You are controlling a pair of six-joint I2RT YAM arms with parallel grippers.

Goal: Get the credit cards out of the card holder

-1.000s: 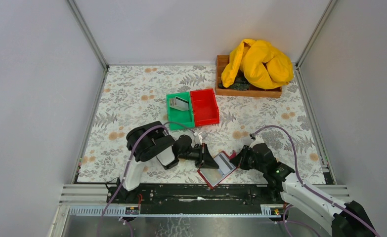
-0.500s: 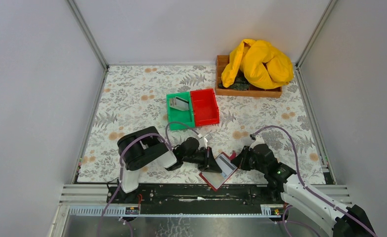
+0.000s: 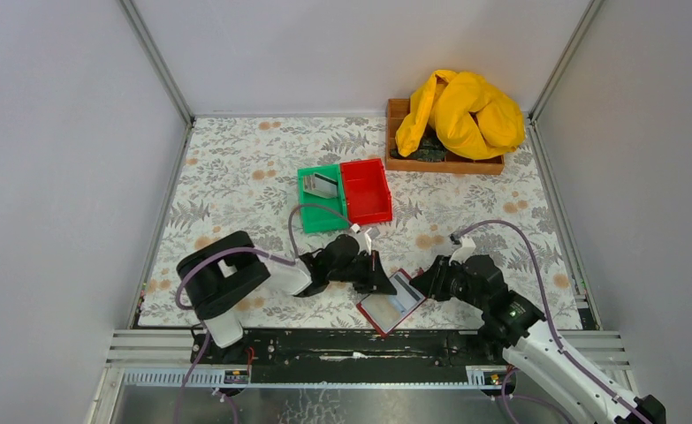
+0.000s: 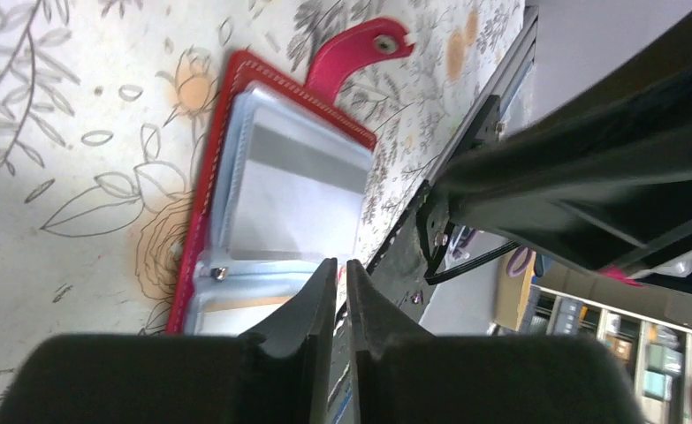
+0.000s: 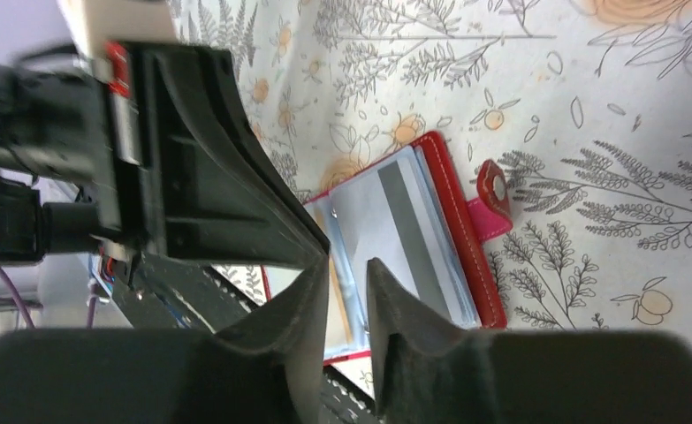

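Your right jaws gape beside the card holder [image 3: 393, 301] on the bench [image 3: 236, 168]. Your left jaws crowd it, nearly closed; grip unclear.

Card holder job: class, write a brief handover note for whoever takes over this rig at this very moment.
Left end effector: closed to a slit at the card holder edge; unclear whether it pinches anything.
Right end effector: open, empty, over the holder.
Card holder: lying open on the table by the arms' bases, a grey striped card in its pocket.
Done: one grey card visible in the green bin.
Left: pull out the remaining cards.
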